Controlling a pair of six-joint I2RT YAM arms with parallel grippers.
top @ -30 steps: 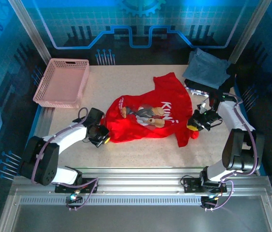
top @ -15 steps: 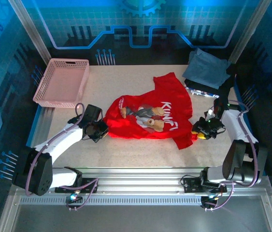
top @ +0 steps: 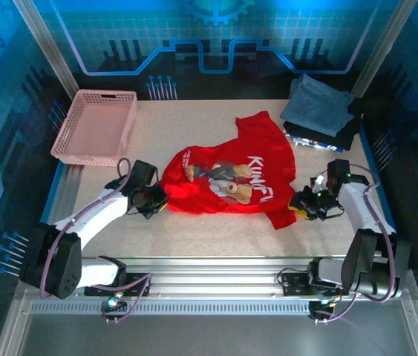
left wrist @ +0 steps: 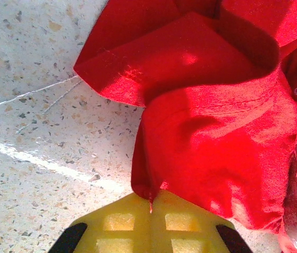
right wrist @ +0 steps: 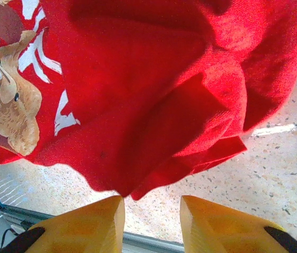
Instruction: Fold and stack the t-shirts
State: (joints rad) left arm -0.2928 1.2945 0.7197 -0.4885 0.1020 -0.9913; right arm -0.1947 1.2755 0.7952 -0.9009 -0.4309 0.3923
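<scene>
One red t-shirt [top: 227, 178] crumpled | left claw [left wrist: 151, 203] pinches its edge | right claw [right wrist: 152, 216] parted, empty | pink basket [top: 108, 94] well apart

Speckled beige stone-look table [top: 194, 237], blue-lit back wall [top: 268, 33] with circuit-line graphics, slanted aluminium frame posts [top: 45, 48] at far corners, grooved metal rail [top: 216, 285] along near edge

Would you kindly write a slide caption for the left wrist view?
Left end effector shut on a fold of the red t-shirt over the speckled table.

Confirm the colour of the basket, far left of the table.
The basket is pink; the top external view shows it best.
</scene>
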